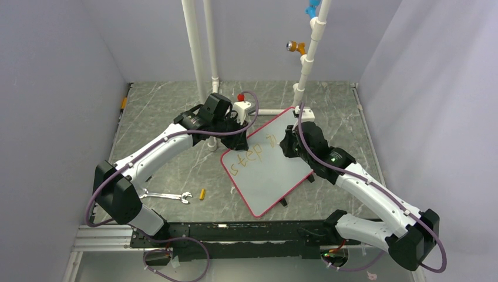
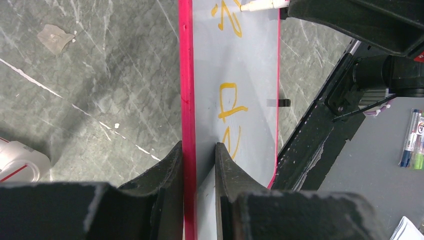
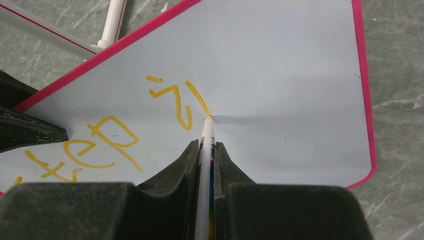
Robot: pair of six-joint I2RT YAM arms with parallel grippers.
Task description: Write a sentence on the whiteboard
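The whiteboard (image 1: 276,176), white with a red-pink rim, lies slanted in the middle of the table. My left gripper (image 1: 238,126) is shut on its far-left rim (image 2: 187,100), one finger on each face of the board. The sentence (image 1: 249,157) in orange-yellow reads "step", followed by a few more strokes (image 3: 172,100). My right gripper (image 3: 206,145) is shut on a white marker (image 3: 207,132). The marker's tip touches the whiteboard (image 3: 280,75) at the end of the last stroke. In the left wrist view that marker (image 2: 257,6) shows at the top, over the letters (image 2: 230,102).
A wrench (image 1: 166,195) and a small yellow cap (image 1: 202,194) lie on the grey marble table, left of the board. White pipes (image 1: 197,53) rise behind the board. Spare markers (image 2: 412,137) lie off the table's edge in the left wrist view.
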